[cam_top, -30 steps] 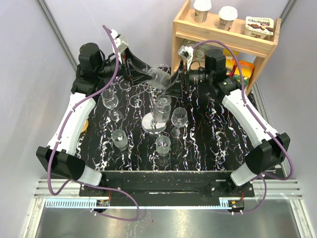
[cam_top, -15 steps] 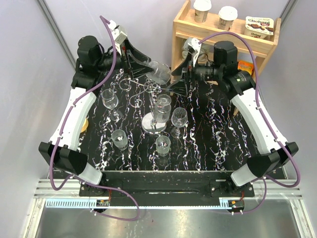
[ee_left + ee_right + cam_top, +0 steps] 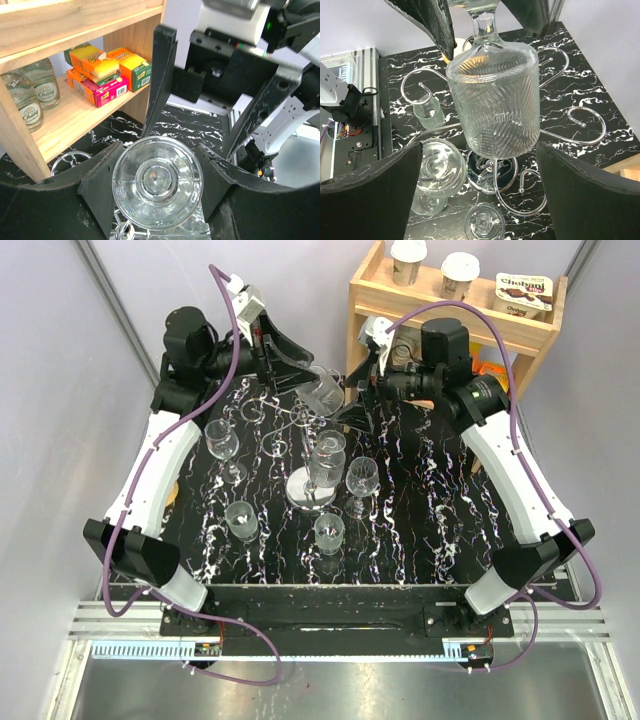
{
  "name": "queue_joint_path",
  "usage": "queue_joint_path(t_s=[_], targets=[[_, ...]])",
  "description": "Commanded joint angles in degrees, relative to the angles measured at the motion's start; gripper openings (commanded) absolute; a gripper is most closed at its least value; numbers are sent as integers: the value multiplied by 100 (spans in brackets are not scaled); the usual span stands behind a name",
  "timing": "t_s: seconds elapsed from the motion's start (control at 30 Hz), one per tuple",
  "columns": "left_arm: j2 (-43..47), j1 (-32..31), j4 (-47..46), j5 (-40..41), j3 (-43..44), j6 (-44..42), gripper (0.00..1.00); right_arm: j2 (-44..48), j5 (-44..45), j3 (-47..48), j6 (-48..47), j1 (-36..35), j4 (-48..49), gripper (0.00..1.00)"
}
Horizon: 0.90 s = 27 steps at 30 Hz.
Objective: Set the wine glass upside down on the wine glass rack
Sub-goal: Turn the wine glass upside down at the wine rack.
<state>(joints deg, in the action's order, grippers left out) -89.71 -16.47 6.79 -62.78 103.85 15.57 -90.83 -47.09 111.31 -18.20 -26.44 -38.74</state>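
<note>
I am clamping the wine glass (image 3: 492, 100) by its foot in the left gripper (image 3: 157, 180), bowl pointing into the wide right gripper (image 3: 479, 150), near the counter's (image 3: 430, 510) far edge.

We see two matching arms. The left arm (image 3: 150, 480) and the right arm (image 3: 512, 475) each have long white shells joined by rounded black housings. A purple cable (image 3: 236, 340) loops along each arm, from behind the jaws down to the base. Just behind each pair of jaws sits a small white block (image 3: 246, 292). The fingers (image 3: 367, 200) are matte black, broad at the root and tapering to wedge tips. Behind the jaws of the right gripper (image 3: 186, 141) we make out a white body with a small green light.
</note>
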Motion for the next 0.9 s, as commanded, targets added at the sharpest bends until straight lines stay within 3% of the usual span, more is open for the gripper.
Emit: queue_joint_path(t_s=[0.0,0.8,0.87], targets=[[33,-102,-546,56,469,288,0,-75,77,199,-149,-160,217,99],[50,-383,-1065,-138,285,851,0,-374,-37,330,-79,-415,525,99],[68,-375,-1100,-138,206,860,0,-366,-81,330,-70,-415,534,93]])
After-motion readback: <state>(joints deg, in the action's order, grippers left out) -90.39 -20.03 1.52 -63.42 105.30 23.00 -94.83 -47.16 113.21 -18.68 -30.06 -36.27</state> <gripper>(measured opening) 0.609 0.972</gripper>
